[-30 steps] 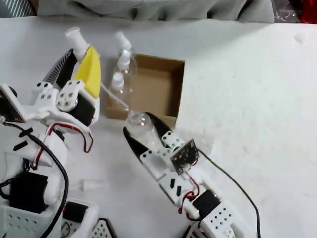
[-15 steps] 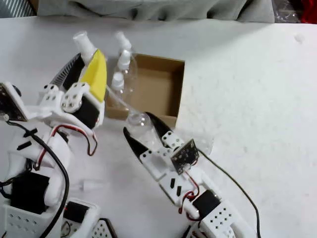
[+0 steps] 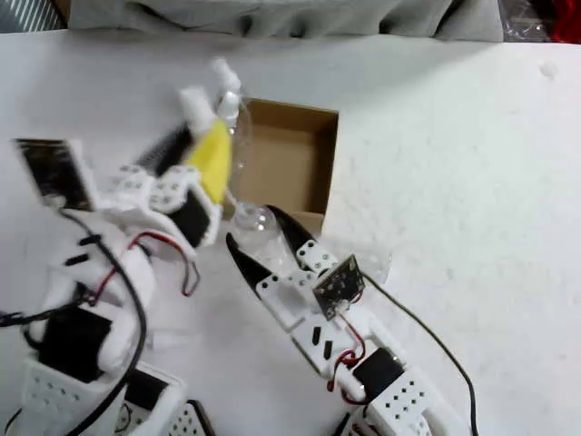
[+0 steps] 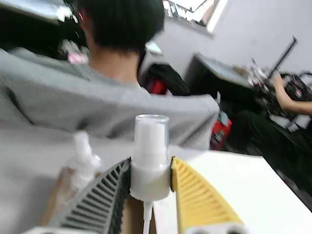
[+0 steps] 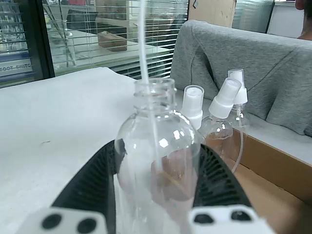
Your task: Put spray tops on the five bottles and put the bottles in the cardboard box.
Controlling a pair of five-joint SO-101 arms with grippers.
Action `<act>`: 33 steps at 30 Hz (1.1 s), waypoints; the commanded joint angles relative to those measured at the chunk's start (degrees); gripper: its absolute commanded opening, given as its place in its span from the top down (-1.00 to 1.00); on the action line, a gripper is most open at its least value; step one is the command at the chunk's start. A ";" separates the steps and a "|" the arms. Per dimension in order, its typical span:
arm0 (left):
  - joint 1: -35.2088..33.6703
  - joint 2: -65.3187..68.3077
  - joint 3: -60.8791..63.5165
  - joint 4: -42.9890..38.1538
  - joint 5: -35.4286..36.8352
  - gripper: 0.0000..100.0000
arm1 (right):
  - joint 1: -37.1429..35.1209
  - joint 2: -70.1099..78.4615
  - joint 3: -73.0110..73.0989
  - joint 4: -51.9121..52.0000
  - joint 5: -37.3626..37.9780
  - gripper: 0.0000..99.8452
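My right gripper (image 3: 251, 227) is shut on a clear, uncapped bottle (image 3: 254, 222), held upright just in front of the cardboard box (image 3: 290, 163). Black fingers (image 5: 92, 185) flank the bottle (image 5: 156, 146) in the right wrist view. My left gripper (image 3: 195, 127), with one yellow and one dark finger, is shut on a white spray top (image 3: 193, 102) above the box's left edge. Its thin tube (image 5: 144, 44) runs down into the bottle's open neck. The spray top (image 4: 150, 156) sits pinched between the two fingers. Three capped bottles (image 3: 227, 113) stand in the box's left side.
A loose white spray top (image 3: 168, 341) lies on the table between the two arm bases. The box's right half is bare cardboard. A person in a grey top sits behind the table's far edge. Open white table lies to the right.
My left arm has swung right and toward the box with the spray top, bringing its tube over and into the held bottle's neck. The right arm and bottle have stayed still.
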 commanded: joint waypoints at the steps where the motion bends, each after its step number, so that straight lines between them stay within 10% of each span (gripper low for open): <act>1: 5.67 -1.19 2.02 0.62 0.44 0.96 | -0.57 -0.66 0.79 -0.84 0.70 0.97; 33: 9.36 -25.01 31.12 -5.63 -7.30 0.95 | -0.40 -0.66 0.79 -0.84 0.35 0.97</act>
